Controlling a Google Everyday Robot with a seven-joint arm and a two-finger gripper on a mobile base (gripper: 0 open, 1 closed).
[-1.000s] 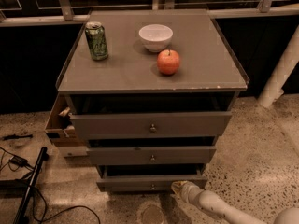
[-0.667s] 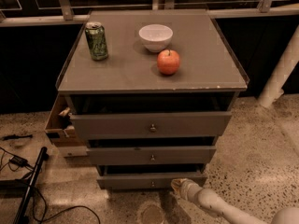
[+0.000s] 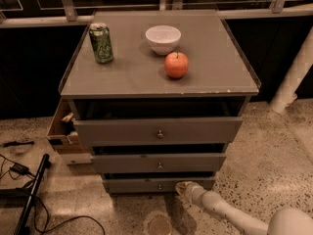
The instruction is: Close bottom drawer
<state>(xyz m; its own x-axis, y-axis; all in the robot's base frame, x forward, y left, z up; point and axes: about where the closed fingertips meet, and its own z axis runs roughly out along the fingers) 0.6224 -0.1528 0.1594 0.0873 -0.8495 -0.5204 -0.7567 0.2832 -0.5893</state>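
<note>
**Bottom drawer (image 3: 132, 185) nearly shut with my fingers at its face**

Over the last second my fingers (image 3: 184, 187) have crept up and to the left along with the drawer's face. They now sit low against its right half, just right of the knob (image 3: 159, 186). They are closed, but I cannot tell whether they are touching the front or only just beside it. The front itself looks to be further in than it was, so I judge that the push has moved it. Much of the closing is already done.

The bottom drawer is the lowest and narrowest of the 3 grey fronts in the cabinet (image 3: 159, 93), just above the floor. It stands slightly out, with a dark gap over its top edge. Its flat face points out toward the camera, and its long axis runs level from left to right across the cabinet. The drawer travels square to that axis, straight back into the cabinet. Being off-centre to the right, I would push evenly so that it does not skew.
</note>
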